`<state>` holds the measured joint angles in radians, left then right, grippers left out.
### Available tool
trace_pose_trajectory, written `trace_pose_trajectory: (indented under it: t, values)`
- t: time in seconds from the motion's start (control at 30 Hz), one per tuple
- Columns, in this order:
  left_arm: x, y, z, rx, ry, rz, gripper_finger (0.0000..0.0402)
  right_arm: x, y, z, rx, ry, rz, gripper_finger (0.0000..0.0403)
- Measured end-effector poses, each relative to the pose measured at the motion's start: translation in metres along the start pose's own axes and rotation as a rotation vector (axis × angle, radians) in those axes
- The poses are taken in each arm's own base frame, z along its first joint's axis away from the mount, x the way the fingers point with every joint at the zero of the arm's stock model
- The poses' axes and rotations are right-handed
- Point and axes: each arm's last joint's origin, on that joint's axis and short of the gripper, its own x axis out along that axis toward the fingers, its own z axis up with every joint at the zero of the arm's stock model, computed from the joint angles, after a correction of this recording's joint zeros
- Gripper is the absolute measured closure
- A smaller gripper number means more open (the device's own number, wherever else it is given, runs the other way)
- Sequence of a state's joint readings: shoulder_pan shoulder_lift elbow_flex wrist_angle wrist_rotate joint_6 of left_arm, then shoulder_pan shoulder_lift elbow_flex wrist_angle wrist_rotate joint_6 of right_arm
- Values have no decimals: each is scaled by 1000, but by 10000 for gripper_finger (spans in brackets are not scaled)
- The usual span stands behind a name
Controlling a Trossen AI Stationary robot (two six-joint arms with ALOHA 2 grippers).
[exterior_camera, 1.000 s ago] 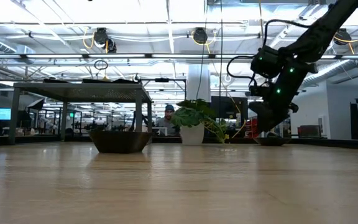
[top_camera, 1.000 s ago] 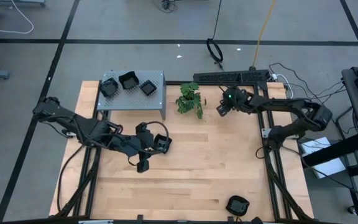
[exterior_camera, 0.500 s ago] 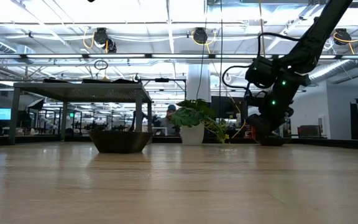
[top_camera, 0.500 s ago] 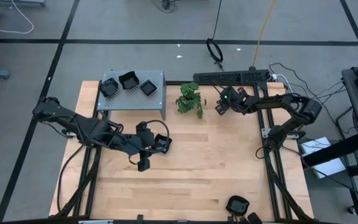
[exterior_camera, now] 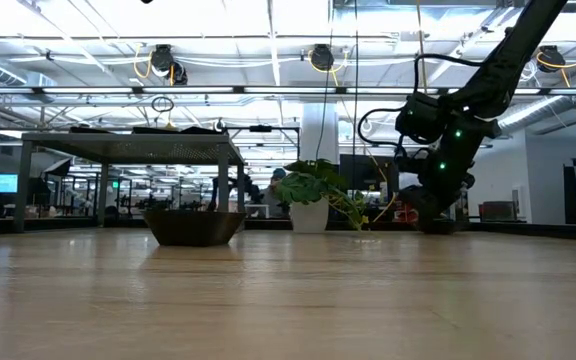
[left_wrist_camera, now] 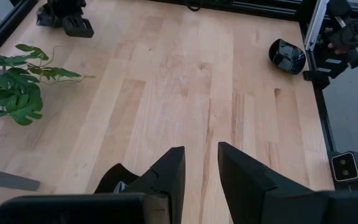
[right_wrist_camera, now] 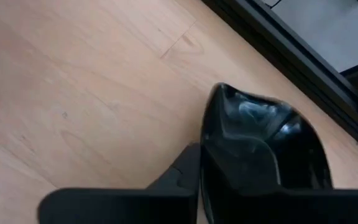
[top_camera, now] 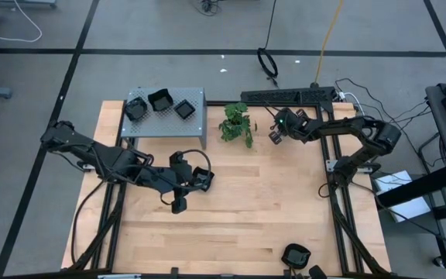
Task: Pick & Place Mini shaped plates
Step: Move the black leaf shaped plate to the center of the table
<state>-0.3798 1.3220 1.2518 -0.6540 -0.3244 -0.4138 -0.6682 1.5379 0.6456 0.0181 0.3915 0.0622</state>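
Note:
My right gripper [top_camera: 276,133] is down at the table's far right, beside the green plant [top_camera: 238,124], shut on a glossy black mini plate [right_wrist_camera: 260,146] that sits on the wood [exterior_camera: 436,228]. Three more black plates [top_camera: 159,100] lie on the grey perforated shelf [top_camera: 200,99] at the far left. Another dark plate [exterior_camera: 193,226] rests on the table near the shelf's legs. My left gripper [left_wrist_camera: 201,158] hovers over the table's middle [top_camera: 206,179], pointing toward the right edge, its fingers apart with only wood between them. My right gripper has the plate by its rim [right_wrist_camera: 205,155] on the side nearest the wrist. One finger [right_wrist_camera: 182,171] lies against the outside of the wall; the plate hides the other. The fingers come from above, slanting down. The plate's base is on the table.
A black rail [top_camera: 289,95] runs along the far edge behind the right gripper. A rounded black object [top_camera: 295,254] sits at the near edge, right of centre. Bare wood [top_camera: 269,201] lies between the two arms.
My right gripper has come down onto the plate by the plant and shifted slightly toward the table's left, then held still. The plate has stayed on the table.

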Motion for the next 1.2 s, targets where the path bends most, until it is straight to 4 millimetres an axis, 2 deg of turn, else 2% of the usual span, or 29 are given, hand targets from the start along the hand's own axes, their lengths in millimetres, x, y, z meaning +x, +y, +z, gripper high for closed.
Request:
trace_pose_trajectory:
  t: [0.2, 0.37, 0.63, 0.83, 1.03, 1.2]
  values:
    - [0, 0, 0, -1, 0, 0, 304, -8, 6, 2, -66, -22, 21, 402]
    - [0, 0, 0, 13, 0, 0, 304, -34, 28, 0, -239, -62, 92, 402]
    - [0, 0, 0, 16, 0, 0, 304, -91, 100, -31, -492, -152, 327, 403]
    - [0, 0, 0, 16, -2, -1, 304, -125, 157, -54, -463, -321, 589, 403]
    - [0, -1, 2, 4, -18, -8, 304, -129, 199, -59, -414, -465, 737, 403]
    - [0, -1, 2, -17, -17, -8, 304, -126, 235, -52, -486, -432, 878, 403]
